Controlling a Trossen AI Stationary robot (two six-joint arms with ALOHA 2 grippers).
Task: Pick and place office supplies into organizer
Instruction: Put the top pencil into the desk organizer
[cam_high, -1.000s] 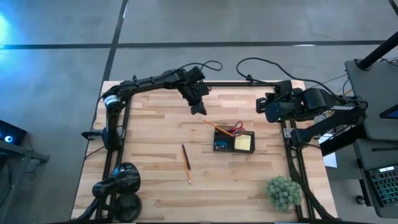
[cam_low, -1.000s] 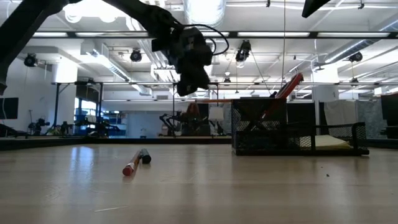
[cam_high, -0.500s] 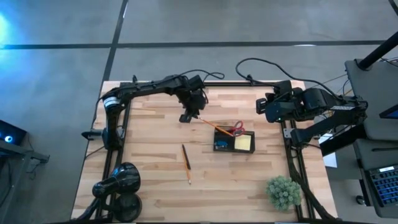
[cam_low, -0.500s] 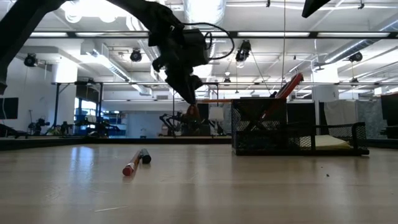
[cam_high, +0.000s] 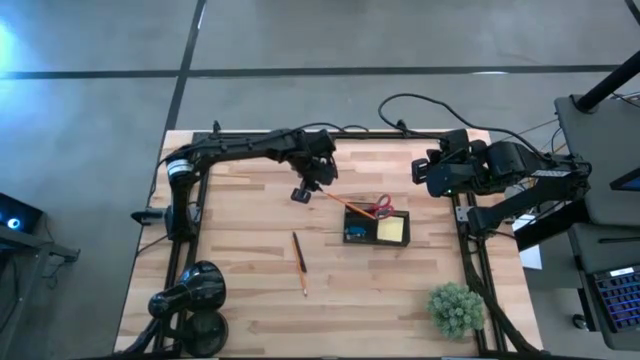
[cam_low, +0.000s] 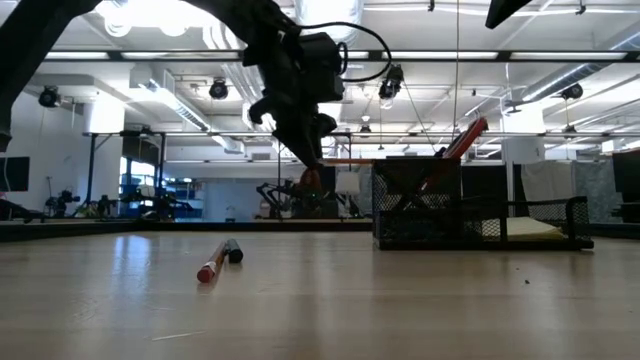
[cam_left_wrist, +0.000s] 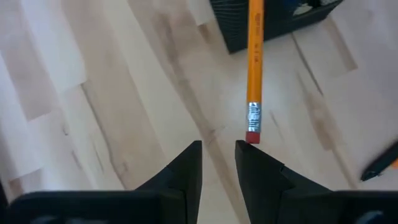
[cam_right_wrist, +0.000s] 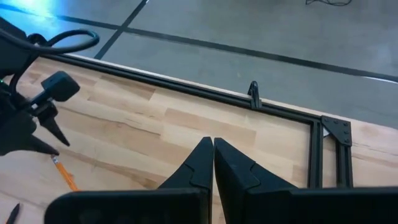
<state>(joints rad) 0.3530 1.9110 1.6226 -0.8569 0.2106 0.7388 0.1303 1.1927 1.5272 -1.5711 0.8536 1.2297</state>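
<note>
A pale wooden tabletop (cam_high: 250, 290) stood on grey concrete floor. The left tool (cam_high: 303, 190), fingers slightly spread and gripping nothing, hovered at centre frame, just left of the orange pencil (cam_high: 338, 200). The pencil leaned on the organizer (cam_high: 376, 227), eraser pointing upper left. The right tool (cam_right_wrist: 210, 163) was pressed together.

Pencil (cam_left_wrist: 255, 62) runs off frame top, tip unseen. Blue piece (cam_high: 351, 235) in organizer (cam_high: 376, 229): too small to identify.
</note>
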